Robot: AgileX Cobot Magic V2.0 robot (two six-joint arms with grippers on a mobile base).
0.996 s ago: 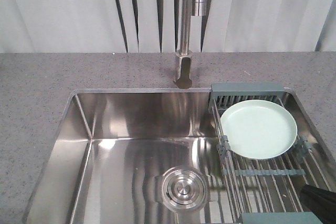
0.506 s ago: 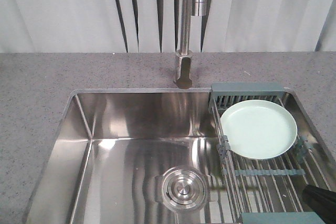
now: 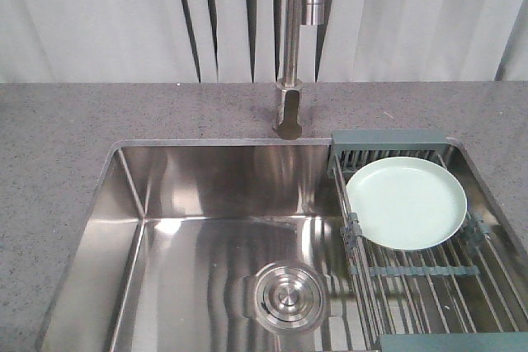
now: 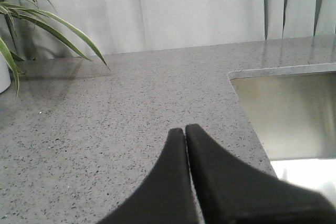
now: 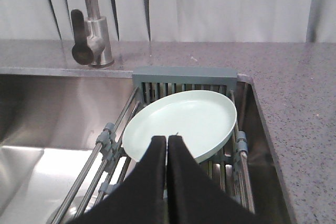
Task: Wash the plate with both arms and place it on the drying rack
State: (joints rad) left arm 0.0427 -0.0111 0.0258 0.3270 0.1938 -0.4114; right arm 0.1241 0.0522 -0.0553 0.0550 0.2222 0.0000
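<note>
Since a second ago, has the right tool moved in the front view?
Yes. It sat at the lower right corner beside the drying rack; now it has withdrawn out of that view. The plate stays put.

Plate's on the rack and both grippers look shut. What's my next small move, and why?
Probably keep the right gripper shut and clear of the plate's near rim. The plate lies flat on the rack with nothing gripping it, and the right gripper is shut just short of it. The left gripper is shut over the counter, away from the plate.
</note>
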